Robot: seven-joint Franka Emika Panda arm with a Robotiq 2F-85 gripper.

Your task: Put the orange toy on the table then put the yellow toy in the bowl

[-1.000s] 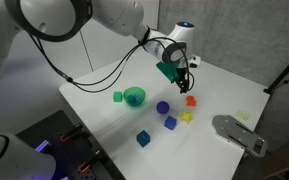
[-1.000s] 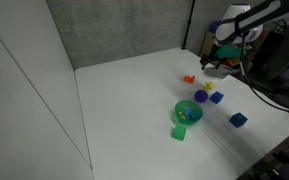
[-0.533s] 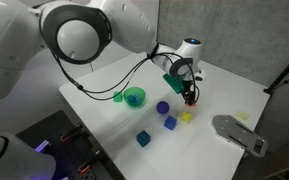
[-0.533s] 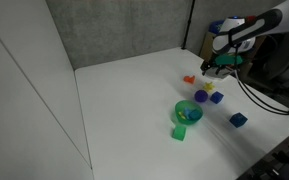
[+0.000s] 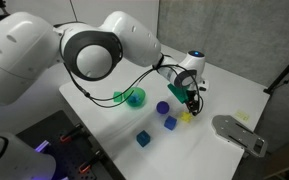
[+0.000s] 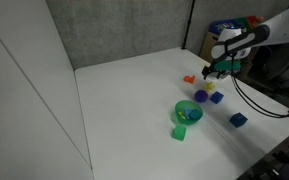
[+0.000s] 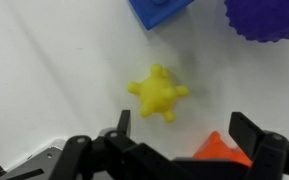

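The orange toy (image 6: 188,79) lies on the table (image 6: 124,100), toward the tabletop's far edge in an exterior view and apart from the other pieces on their wall side. In the wrist view only a corner of it shows at the bottom of the picture, partly hidden by the gripper's dark body and close to one finger (image 7: 246,128). The yellow toy (image 7: 159,94) also rests on the bare white surface, a small knobbly star shape, free of everything around it. It sits just ahead of the gripper (image 7: 184,120), roughly in line with the gap between the fingers. The jaws stand wide apart and hold nothing; they hang low over the tabletop just above the two toys. Beyond the yellow toy in the wrist view lie a blue cube (image 7: 162,8) and a purple knobbly ball (image 7: 266,18), near each other but apart from the toy. The green bowl (image 6: 178,110) stands upright nearer the front edge of the tabletop, well apart from both toys. A small green cube (image 6: 180,132) sits just beside it on the front-edge side. A second blue cube (image 6: 239,119) lies alone toward the near right corner. In an exterior view, a grey flat object (image 5: 239,133) rests at one edge of the tabletop, apart from the toys.
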